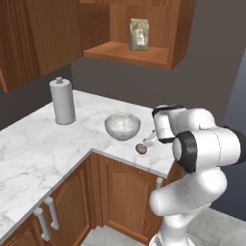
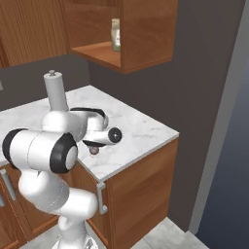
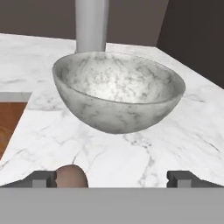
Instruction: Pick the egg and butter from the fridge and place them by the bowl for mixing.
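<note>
Egg (image 3: 71, 176) sits on the marble surface (image 3: 39, 140) just beside the bowl (image 3: 118, 96), low-left in the hand view by one tip of the wide-apart, empty pincer (image 3: 113, 178).

1. Soft, even light all round; nothing dim.
2. The bowl (image 3: 118, 96) shows a pale sheen inside and casts no visible shadow on the marble counter (image 3: 175, 144).
3. Everything looks sharp, slightly pixelated, with no edge warping.

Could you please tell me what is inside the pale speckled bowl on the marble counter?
The round, glossy grey-white speckled bowl looks empty: the hand view shows its bare inner wall. The near rim covers the very bottom. The small dull brown egg lies outside it, on the counter.
</note>
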Motion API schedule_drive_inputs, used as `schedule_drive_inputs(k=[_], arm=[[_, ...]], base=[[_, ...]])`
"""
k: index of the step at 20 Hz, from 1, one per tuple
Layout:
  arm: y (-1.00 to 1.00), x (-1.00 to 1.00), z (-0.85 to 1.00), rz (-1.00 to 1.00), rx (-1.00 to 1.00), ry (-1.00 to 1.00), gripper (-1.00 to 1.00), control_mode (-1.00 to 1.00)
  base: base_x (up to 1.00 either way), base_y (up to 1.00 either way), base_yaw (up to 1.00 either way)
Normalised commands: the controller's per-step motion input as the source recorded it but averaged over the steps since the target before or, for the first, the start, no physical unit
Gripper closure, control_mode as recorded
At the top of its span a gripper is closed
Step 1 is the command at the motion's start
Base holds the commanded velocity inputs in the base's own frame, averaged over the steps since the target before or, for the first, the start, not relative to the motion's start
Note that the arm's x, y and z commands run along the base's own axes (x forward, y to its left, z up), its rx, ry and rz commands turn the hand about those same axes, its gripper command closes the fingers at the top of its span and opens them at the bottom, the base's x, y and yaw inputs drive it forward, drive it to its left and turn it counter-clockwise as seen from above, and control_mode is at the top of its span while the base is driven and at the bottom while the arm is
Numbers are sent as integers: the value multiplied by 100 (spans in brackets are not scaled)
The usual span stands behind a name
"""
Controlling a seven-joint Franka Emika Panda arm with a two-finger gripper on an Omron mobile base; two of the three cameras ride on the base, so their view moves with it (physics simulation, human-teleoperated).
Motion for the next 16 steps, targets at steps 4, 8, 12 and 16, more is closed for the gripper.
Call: schedule_drive_inputs(k=[4, 8, 12, 16], arm=[[0, 0, 59, -7, 0, -9, -100, -100], [-30, -17, 72, -12, 3, -2, -100, -100], [-25, -44, 67, -20, 0, 9, -100, -100], [-11, -58, 84, -25, 0, 20, -100, -100]], base=[[0, 0, 0], [0, 0, 0], [0, 0, 0], [0, 0, 0]])
